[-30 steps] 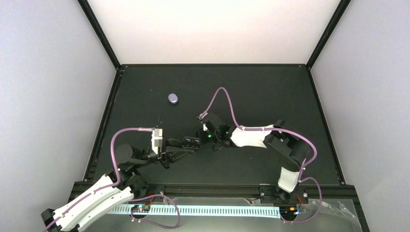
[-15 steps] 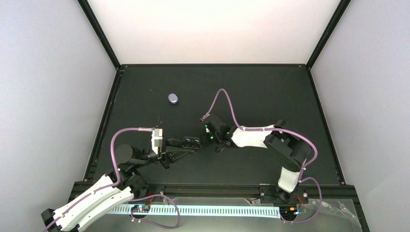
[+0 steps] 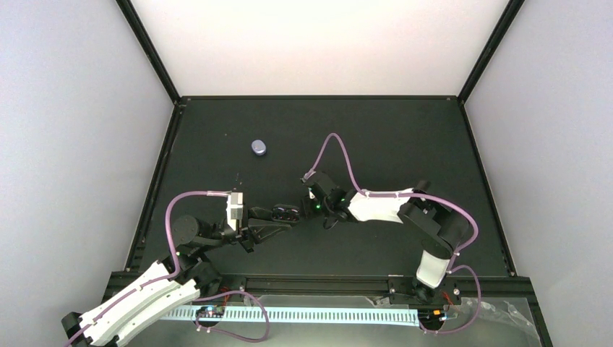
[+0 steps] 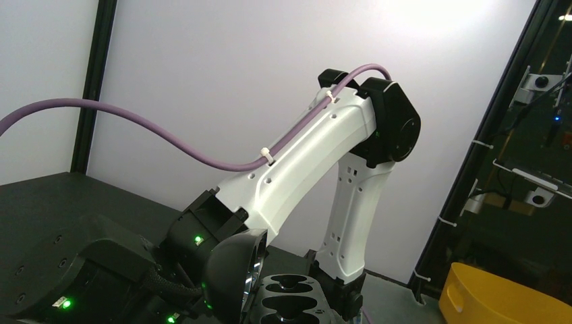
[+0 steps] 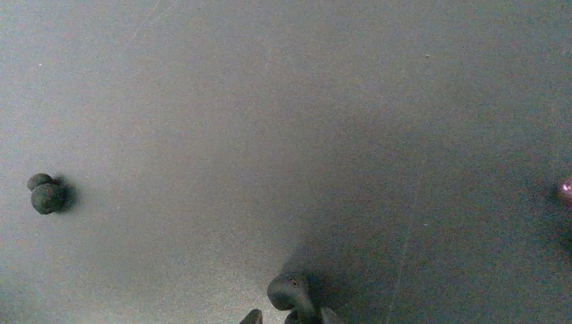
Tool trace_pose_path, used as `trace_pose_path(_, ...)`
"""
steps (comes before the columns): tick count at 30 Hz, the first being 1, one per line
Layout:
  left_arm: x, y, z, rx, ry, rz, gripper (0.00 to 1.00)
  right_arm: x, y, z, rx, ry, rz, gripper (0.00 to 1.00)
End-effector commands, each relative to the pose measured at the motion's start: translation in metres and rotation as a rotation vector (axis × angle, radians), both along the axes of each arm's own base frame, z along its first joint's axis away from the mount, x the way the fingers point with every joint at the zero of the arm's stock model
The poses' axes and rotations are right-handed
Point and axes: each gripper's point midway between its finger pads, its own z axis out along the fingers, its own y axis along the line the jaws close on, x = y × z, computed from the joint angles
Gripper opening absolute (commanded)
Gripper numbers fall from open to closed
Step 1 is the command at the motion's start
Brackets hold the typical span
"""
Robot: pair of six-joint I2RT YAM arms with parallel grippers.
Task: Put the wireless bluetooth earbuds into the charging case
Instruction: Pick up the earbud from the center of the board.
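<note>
Matte black desk (image 3: 405, 144), dull and evenly dark. Far left on it, alone: small lavender oval. From the right wrist, one black earbud (image 5: 47, 194) lying on the surface, well apart from a second earbud (image 5: 290, 291) at the lower edge, between the tips of the right claw (image 5: 290, 315); gripped or not, touching the desk or not, unclear. Near the middle, black oval piece (image 3: 286, 212) held by the left claw (image 3: 280, 219); underside hidden.

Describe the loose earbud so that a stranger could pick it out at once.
In the right wrist view, look at the dark table, left edge. The loose earbud lies alone there; the other earbud sits between the jaws at the bottom.
</note>
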Motion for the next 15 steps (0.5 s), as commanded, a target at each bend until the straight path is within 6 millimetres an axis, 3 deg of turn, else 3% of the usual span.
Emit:
trace_pose_path(1,-0.0010,-0.0010,0.0009,-0.006,-0.009,-0.004,0.02,0.0024,0.0010,0.0121,0.029,-0.038,0.009,0.20)
trace_pose_path(15,-0.0011,-0.0013,-0.0008,-0.005,-0.005,-0.006,0.02,0.0014,0.0044,0.0072,0.031,-0.026,0.021,0.09)
